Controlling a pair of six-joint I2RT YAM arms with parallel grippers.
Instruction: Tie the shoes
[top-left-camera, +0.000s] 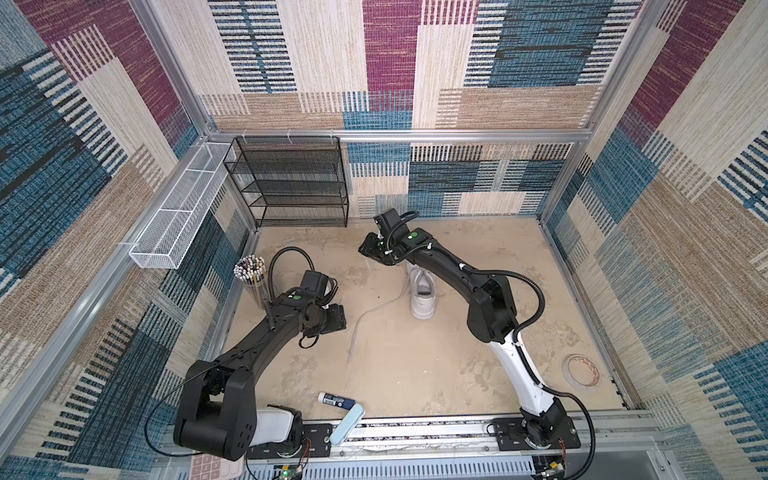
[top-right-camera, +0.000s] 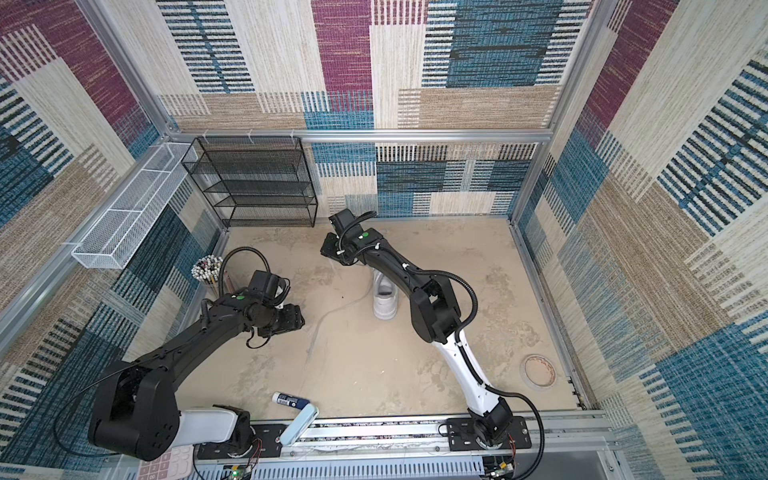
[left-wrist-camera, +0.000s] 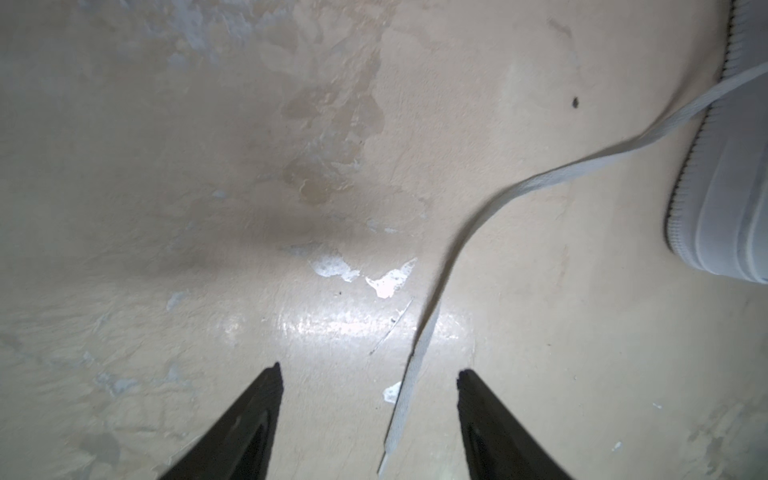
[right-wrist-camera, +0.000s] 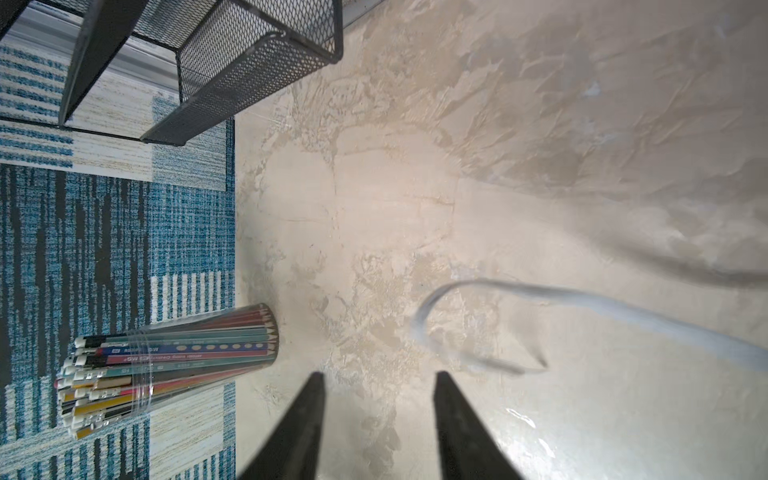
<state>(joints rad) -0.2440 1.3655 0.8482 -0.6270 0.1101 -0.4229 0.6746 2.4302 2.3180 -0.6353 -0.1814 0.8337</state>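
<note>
Sneaker (top-left-camera: 423, 297) forward-right of black mesh rack (top-left-camera: 291, 183), right arm (top-left-camera: 449, 266) crossing over its rack-side end; lace (left-wrist-camera: 519, 191) lies loose between left gripper (left-wrist-camera: 370, 369)'s wide jaws; right gripper (right-wrist-camera: 380, 374) apart, holding nothing; clear cup (right-wrist-camera: 141, 374) packed with pencils (right-wrist-camera: 216, 345), forward of rack's left end.

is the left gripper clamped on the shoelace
No, the left gripper stands open, and the lace runs loose between its spread jaws, touching neither.

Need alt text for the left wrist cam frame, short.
The left gripper, jaws open, is poised over a loose white lace that runs between its black fingertips, ungripped. The lace curves across the scuffed beige table to a white sneaker at the frame's edge.
</note>
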